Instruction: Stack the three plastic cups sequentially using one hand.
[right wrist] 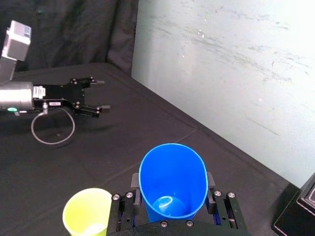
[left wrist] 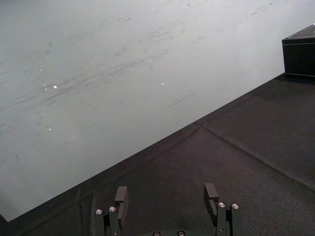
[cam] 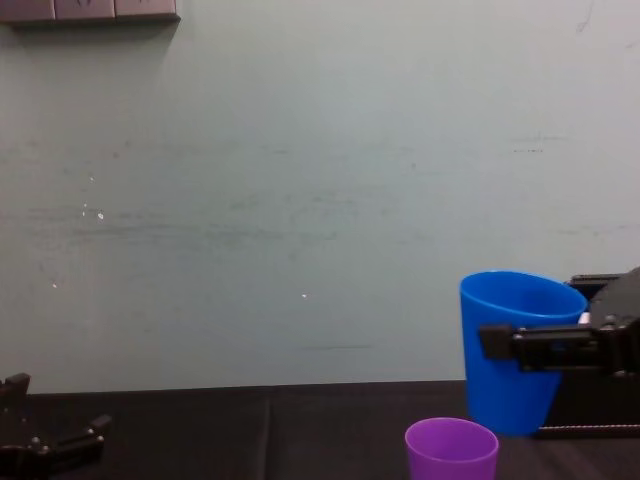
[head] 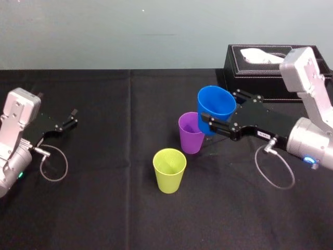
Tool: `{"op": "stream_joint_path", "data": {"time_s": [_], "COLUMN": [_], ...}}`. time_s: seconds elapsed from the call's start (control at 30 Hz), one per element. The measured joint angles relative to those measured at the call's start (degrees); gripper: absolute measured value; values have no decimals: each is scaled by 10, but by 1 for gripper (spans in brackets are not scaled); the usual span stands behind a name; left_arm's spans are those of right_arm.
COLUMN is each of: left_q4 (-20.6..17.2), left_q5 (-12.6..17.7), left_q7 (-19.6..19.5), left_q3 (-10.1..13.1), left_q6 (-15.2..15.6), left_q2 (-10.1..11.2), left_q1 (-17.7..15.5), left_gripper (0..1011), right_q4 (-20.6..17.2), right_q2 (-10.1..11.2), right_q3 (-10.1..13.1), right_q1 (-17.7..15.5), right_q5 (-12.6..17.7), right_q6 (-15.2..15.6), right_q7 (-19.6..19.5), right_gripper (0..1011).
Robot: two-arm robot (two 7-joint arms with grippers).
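Right gripper (head: 218, 112): fingers pressed against both sides of the blue cup (head: 216, 107), gripping it just below the rim, mouth up and slightly tilted.
Blue cup's place: lifted off the black cloth (head: 93, 208), its base just to the right of the purple cup's (head: 190, 136) rim; contact cannot be told.
Open room: bare cloth to the left and front. The black tissue box (head: 260, 65) stands close behind the right arm.
Other cups: purple upright and empty; the yellow-green cup (head: 169, 169) upright, near it on the front-left – apart.
Left gripper (head: 70, 119): parked at the table's left, fingers spread, holding nothing.
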Motion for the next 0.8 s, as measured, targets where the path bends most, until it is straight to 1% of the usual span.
{"op": "stream_joint_path", "data": {"time_s": [0.03, 0.13, 0.17, 0.37, 0.5, 0.8], "left_q4": [0, 0, 0, 0, 0, 0], "left_q5": [0, 0, 0, 0, 0, 0], "left_q7": [0, 0, 0, 0, 0, 0], "left_q3": [0, 0, 0, 0, 0, 0], "left_q6": [0, 0, 0, 0, 0, 0], "left_q2": [0, 0, 0, 0, 0, 0], "left_q1": [0, 0, 0, 0, 0, 0], "left_gripper": [1011, 1011, 1011, 1011, 1011, 1011], "right_q4": [10, 25, 36, 73, 92, 121], "right_q2": [-5, -14, -20, -40, -49, -63], "right_q3": [-7, -16, -22, -44, -54, -66], "right_q1": [9, 24, 33, 64, 79, 100], "right_q5": [-3, -7, -10, -26, -34, -40], "right_q6": [1, 1, 1, 0, 0, 1], "right_q7": [1, 1, 2, 7, 9, 19], "right_gripper": [726, 726, 726, 726, 726, 726]}}
